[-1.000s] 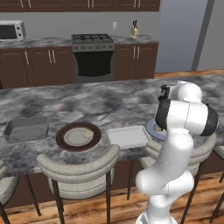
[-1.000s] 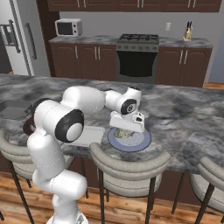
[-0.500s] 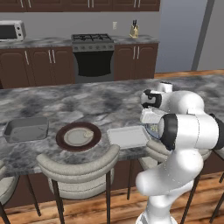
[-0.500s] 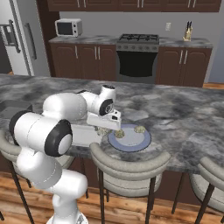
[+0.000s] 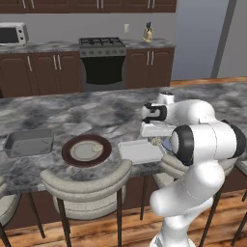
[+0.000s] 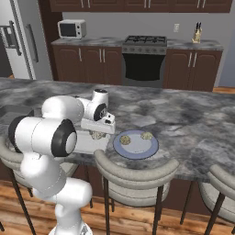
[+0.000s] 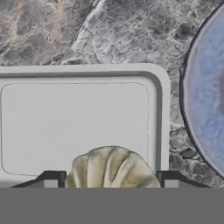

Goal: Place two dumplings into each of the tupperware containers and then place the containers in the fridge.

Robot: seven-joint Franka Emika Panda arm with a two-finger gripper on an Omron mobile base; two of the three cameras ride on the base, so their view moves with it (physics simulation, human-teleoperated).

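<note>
**Dumpling held over the white tray**

Dumpling (image 7: 111,168) sits between my tool's (image 7: 108,178) two tips, which stand fairly wide apart and press it from either side; I read that as a grip on it. From the hand view it hangs over the near edge of the white tray (image 7: 78,127), whose floor is bare. The blue plate's (image 7: 205,100) rim curves along the right of that view, just beside the tray and apart from it.

From the left base view I see the tool (image 5: 155,140) low over the right end of the white tray (image 5: 137,150), with the dumpling (image 5: 156,141) a pale lump under it. The brown plate (image 5: 86,150) lies just left of that tray, and the grey tray (image 5: 29,143) sits further left, well apart, near the end of the table (image 5: 72,116).

From the right base view the tool (image 6: 97,134) holds the dumpling (image 6: 97,135) above the white tray (image 6: 89,143). Two more dumplings (image 6: 125,139) (image 6: 147,136) lie on the blue plate (image 6: 136,145), just to the right of the tray. The grey tray (image 6: 13,111) shows partly behind my arm at the left. The fridge (image 6: 20,39) stands at the far left of the room, its door shut. A stove (image 6: 144,57) and a microwave (image 6: 71,28) sit along the back wall.
</note>
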